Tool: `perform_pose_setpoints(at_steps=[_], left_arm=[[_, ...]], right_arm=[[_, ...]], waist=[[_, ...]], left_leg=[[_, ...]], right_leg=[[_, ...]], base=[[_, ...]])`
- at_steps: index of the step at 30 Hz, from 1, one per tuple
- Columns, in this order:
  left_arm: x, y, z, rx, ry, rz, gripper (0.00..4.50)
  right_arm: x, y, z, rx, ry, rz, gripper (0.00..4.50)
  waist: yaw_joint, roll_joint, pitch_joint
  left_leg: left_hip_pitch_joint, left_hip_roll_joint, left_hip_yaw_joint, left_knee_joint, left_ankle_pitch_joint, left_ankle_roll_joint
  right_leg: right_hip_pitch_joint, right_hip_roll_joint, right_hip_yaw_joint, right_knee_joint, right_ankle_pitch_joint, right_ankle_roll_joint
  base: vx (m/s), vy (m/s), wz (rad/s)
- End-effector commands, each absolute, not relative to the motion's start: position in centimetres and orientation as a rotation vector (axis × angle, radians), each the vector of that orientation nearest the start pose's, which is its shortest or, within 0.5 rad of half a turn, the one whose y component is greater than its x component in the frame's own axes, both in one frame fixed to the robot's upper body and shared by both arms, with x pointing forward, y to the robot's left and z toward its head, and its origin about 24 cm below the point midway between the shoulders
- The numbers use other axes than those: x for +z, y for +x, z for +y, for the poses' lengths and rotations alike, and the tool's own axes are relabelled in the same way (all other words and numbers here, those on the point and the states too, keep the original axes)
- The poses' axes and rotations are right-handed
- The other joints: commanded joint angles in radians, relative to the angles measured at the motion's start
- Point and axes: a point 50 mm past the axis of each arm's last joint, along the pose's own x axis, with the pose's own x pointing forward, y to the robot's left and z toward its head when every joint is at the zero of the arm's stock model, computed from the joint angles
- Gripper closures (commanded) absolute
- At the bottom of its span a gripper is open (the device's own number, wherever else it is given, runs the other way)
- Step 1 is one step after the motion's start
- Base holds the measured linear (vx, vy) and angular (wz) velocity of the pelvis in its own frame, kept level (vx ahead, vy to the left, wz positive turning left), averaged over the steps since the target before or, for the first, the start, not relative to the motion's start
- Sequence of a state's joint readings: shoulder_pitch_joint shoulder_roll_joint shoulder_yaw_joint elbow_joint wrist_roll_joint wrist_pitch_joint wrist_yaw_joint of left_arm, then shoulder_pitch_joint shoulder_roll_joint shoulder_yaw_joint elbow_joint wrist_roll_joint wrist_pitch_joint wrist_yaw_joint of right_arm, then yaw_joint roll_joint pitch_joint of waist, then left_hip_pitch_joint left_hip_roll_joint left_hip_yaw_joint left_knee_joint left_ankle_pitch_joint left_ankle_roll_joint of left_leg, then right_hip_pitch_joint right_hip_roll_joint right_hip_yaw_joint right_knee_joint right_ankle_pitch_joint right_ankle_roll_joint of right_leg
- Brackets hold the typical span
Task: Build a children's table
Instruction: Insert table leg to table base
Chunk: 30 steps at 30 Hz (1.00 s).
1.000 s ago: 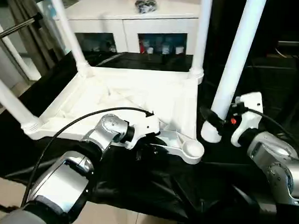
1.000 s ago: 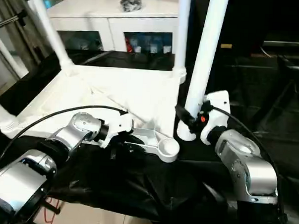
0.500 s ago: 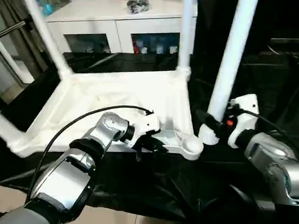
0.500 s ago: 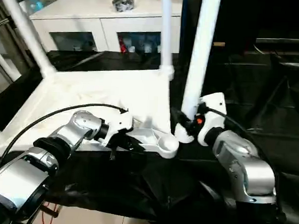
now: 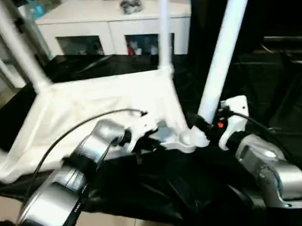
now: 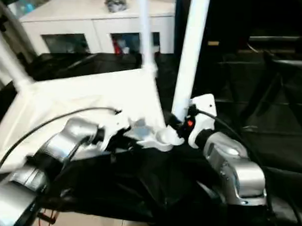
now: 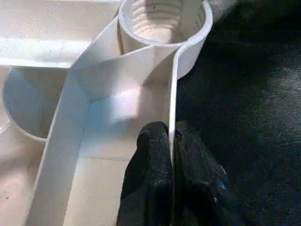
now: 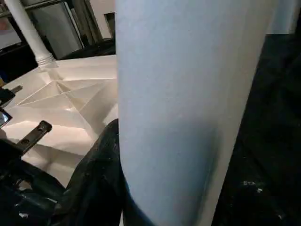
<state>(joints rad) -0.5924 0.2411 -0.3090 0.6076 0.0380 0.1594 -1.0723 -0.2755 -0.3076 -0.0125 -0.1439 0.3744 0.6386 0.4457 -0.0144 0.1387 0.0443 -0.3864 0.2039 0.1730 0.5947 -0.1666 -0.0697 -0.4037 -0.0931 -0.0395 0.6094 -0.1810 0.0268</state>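
**A:** Left wrist view: left gripper is pinched shut on the thin side wall of the tabletop, just short of the empty near-right corner socket. Threads visible inside the socket. That rim is a single skin of plastic, so I'd guess it flexes if pulled hard.

**B:** Agreed. Good for steadying, not for lifting. The top looks light and hollow, ribs give it stiffness across the panel only.

**A:** Right gripper is clamped round the loose leg low down, near its foot. The leg stands almost upright, its foot at the socket; can't tell whether it's over the mouth or beside it.

**B:** Smooth round tube, likely slippery under the pads. Low grip is right for aiming, but the long top end will sway.

**A:** Tabletop lies underside up on the black-draped bench. Another leg is already upright at the far-right corner, one at the far-left.

**B:** White cabinet behind, past the bench's far edge.
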Motion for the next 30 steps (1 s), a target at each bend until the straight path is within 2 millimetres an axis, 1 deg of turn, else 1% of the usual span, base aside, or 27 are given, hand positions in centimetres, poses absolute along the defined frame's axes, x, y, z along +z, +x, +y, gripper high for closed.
perform_pose_setpoints(at_steps=[1,2,3,4,5,6,7,8,9,10,11,12,13,14,15,16,17,18,19,20,21,22,23,25,27,28,30], left_arm=[[3.8,31.1,10.6,-1.182,0.264,0.453,4.50],[3.8,31.1,10.6,-1.182,0.264,0.453,4.50],[3.9,31.0,10.5,-1.170,0.263,0.453,4.50],[4.1,30.9,10.5,-1.157,0.267,0.446,4.50],[4.4,30.9,10.3,-1.148,0.271,0.427,4.50],[4.5,30.9,10.3,-1.150,0.278,0.411,4.50],[4.9,30.9,10.1,-1.160,0.294,0.347,4.50],[5.0,30.9,10.1,-1.162,0.295,0.328,4.50],[5.0,30.9,10.1,-1.162,0.295,0.322,4.50],[5.2,30.9,10.0,-1.173,0.296,0.298,4.50],[5.6,30.8,9.9,-1.186,0.271,0.276,4.50],[5.7,30.7,9.9,-1.191,0.254,0.276,4.50],[5.8,30.7,9.8,-1.199,0.236,0.283,4.21],[5.8,30.7,9.9,-1.212,0.241,0.292,4.04],[5.8,30.7,9.9,-1.224,0.253,0.297,3.92],[5.8,30.7,9.9,-1.224,0.253,0.297,3.90],[5.7,30.6,10.0,-1.242,0.268,0.317,3.69],[5.7,30.6,10.0,-1.242,0.268,0.317,3.69],[5.6,30.8,10.1,-1.249,0.270,0.320,3.58],[5.6,30.9,10.2,-1.245,0.273,0.324,3.58],[5.5,31.0,10.2,-1.243,0.273,0.326,3.58],[5.4,31.3,10.5,-1.231,0.303,0.337,3.58],[5.2,31.5,10.8,-1.222,0.319,0.348,3.58],[5.0,31.6,11.2,-1.217,0.336,0.372,3.58],[4.9,31.5,11.4,-1.220,0.332,0.381,3.58],[4.9,31.4,11.4,-1.222,0.331,0.382,3.58],[4.7,31.2,11.4,-1.237,0.305,0.389,3.58]], right_arm=[[9.7,29.0,-14.7,0.611,0.072,0.233,2.62],[9.7,29.0,-14.7,0.611,0.072,0.233,2.62],[9.7,29.0,-14.6,0.617,0.071,0.234,2.62],[9.7,29.1,-14.5,0.619,0.070,0.234,2.62],[9.8,29.4,-14.4,0.622,0.068,0.233,2.62],[9.8,29.5,-14.4,0.623,0.067,0.233,2.62],[9.8,29.7,-14.3,0.631,0.065,0.230,2.62],[9.9,29.7,-14.3,0.635,0.064,0.229,2.62],[9.9,29.7,-14.2,0.636,0.064,0.228,2.62],[9.9,29.8,-14.2,0.641,0.064,0.226,2.62],[10.0,29.8,-14.2,0.650,0.065,0.220,2.62],[10.0,29.8,-14.3,0.651,0.065,0.220,2.62],[10.0,29.8,-14.4,0.652,0.064,0.220,2.62],[9.8,29.8,-14.5,0.649,0.064,0.223,2.62],[9.8,29.9,-14.7,0.647,0.063,0.225,2.62],[9.8,29.9,-14.7,0.647,0.063,0.225,2.62],[9.7,30.0,-14.9,0.644,0.060,0.228,2.62],[9.7,30.0,-14.9,0.644,0.060,0.228,2.62],[9.7,30.0,-14.9,0.646,0.058,0.228,2.62],[9.7,30.0,-14.9,0.650,0.057,0.228,2.62],[9.8,30.0,-14.9,0.651,0.057,0.228,2.62],[9.8,30.1,-14.8,0.661,0.054,0.227,2.62],[9.9,30.1,-14.8,0.667,0.052,0.226,2.62],[10.0,30.0,-14.6,0.677,0.050,0.223,2.62],[10.0,30.0,-14.5,0.684,0.051,0.221,2.62],[10.1,30.0,-14.5,0.687,0.052,0.220,2.62],[10.0,30.0,-14.4,0.693,0.049,0.220,2.62]], waist=[[0.014,-0.047,-0.066],[0.014,-0.047,-0.066],[0.011,-0.050,-0.063],[0.012,-0.050,-0.064],[0.012,-0.054,-0.062],[0.011,-0.052,-0.062],[0.011,-0.050,-0.062],[0.015,-0.044,-0.062],[0.015,-0.044,-0.062],[0.018,-0.039,-0.063],[0.022,-0.044,-0.065],[0.022,-0.044,-0.065],[0.026,-0.049,-0.065],[0.032,-0.045,-0.068],[0.033,-0.059,-0.070],[0.038,-0.052,-0.070],[0.041,-0.048,-0.069],[0.046,-0.049,-0.067],[0.048,-0.058,-0.067],[0.050,-0.062,-0.066],[0.056,-0.056,-0.065],[0.057,-0.053,-0.066],[0.060,-0.056,-0.065],[0.062,-0.059,-0.065],[0.064,-0.062,-0.065],[0.063,-0.064,-0.065],[0.064,-0.063,-0.066]], left_leg=[[0.003,0.003,-0.002,-0.065,-0.196,0.067],[0.003,0.003,-0.002,-0.065,-0.196,0.067],[0.004,0.000,0.002,-0.064,-0.208,0.067],[0.003,0.001,0.000,-0.064,-0.213,0.061],[0.004,-0.001,0.002,-0.064,-0.215,0.060],[0.002,0.000,0.000,-0.064,-0.215,0.058],[0.003,-0.003,0.001,-0.063,-0.220,0.055],[0.005,-0.003,0.002,-0.063,-0.229,0.049],[0.005,-0.003,0.002,-0.063,-0.229,0.049],[0.004,-0.001,-0.001,-0.065,-0.225,0.046],[0.003,0.001,-0.001,-0.066,-0.217,0.042],[0.003,0.001,-0.001,-0.066,-0.217,0.042],[0.002,0.000,0.000,-0.065,-0.209,0.046],[0.004,0.000,0.001,-0.062,-0.188,0.053],[0.002,0.000,0.003,-0.061,-0.177,0.058],[0.003,0.001,0.002,-0.061,-0.169,0.059],[0.005,0.003,0.003,-0.061,-0.169,0.061],[0.007,0.003,0.003,-0.062,-0.174,0.058],[0.007,0.003,0.005,-0.063,-0.178,0.057],[0.007,0.003,0.005,-0.063,-0.184,0.054],[0.012,0.003,0.006,-0.065,-0.202,0.043],[0.015,0.004,0.005,-0.065,-0.217,0.031],[0.017,0.004,0.005,-0.066,-0.225,0.024],[0.012,0.005,0.003,-0.070,-0.226,0.018],[0.011,0.003,0.004,-0.068,-0.219,0.016],[0.009,0.003,0.003,-0.069,-0.215,0.016],[0.011,0.004,0.004,-0.067,-0.209,0.017]], right_leg=[[0.049,-0.030,0.015,-0.081,-0.306,-0.195],[0.049,-0.030,0.015,-0.081,-0.306,-0.195],[0.044,-0.027,0.015,-0.089,-0.329,-0.188],[0.047,-0.029,0.016,-0.085,-0.336,-0.187],[0.044,-0.027,0.016,-0.089,-0.348,-0.180],[0.045,-0.029,0.015,-0.087,-0.349,-0.179],[0.043,-0.027,0.015,-0.091,-0.359,-0.173],[0.042,-0.027,0.017,-0.094,-0.371,-0.165],[0.042,-0.027,0.017,-0.094,-0.371,-0.165],[0.043,-0.028,0.017,-0.091,-0.351,-0.168],[0.045,-0.027,0.017,-0.085,-0.300,-0.178],[0.045,-0.027,0.017,-0.085,-0.300,-0.178],[0.046,-0.028,0.017,-0.083,-0.276,-0.188],[0.045,-0.028,0.018,-0.079,-0.242,-0.202],[0.047,-0.028,0.018,-0.080,-0.226,-0.205],[0.047,-0.030,0.018,-0.074,-0.214,-0.213],[0.044,-0.029,0.018,-0.076,-0.208,-0.217],[0.044,-0.028,0.018,-0.077,-0.212,-0.216],[0.043,-0.026,0.019,-0.078,-0.218,-0.213],[0.044,-0.027,0.020,-0.077,-0.227,-0.211],[0.040,-0.028,0.020,-0.080,-0.259,-0.204],[0.039,-0.028,0.021,-0.081,-0.269,-0.198],[0.038,-0.026,0.022,-0.082,-0.261,-0.195],[0.042,-0.027,0.022,-0.078,-0.243,-0.195],[0.044,-0.029,0.022,-0.077,-0.235,-0.195],[0.046,-0.029,0.022,-0.076,-0.234,-0.194],[0.044,-0.030,0.022,-0.076,-0.229,-0.197]], base=[[0.000,0.000,0.00],[0.000,0.000,0.00],[0.000,0.000,0.00],[0.000,0.000,0.00],[0.000,0.000,0.00],[0.000,0.000,0.00],[0.000,0.000,0.00],[0.000,0.000,0.00],[0.000,0.000,0.00],[0.000,0.000,0.00],[0.000,0.000,0.00],[0.000,0.000,0.00],[0.000,0.000,0.00],[0.000,0.000,0.00],[0.000,0.000,0.00],[0.000,0.000,0.00],[0.000,0.000,0.00],[0.000,0.000,0.00],[0.000,0.000,0.00],[0.000,0.000,0.00],[0.000,0.000,0.00],[0.000,0.000,0.00],[0.000,0.000,0.00],[0.000,0.000,0.00],[0.000,0.000,0.00],[0.000,0.000,0.00],[0.000,0.000,0.00]])
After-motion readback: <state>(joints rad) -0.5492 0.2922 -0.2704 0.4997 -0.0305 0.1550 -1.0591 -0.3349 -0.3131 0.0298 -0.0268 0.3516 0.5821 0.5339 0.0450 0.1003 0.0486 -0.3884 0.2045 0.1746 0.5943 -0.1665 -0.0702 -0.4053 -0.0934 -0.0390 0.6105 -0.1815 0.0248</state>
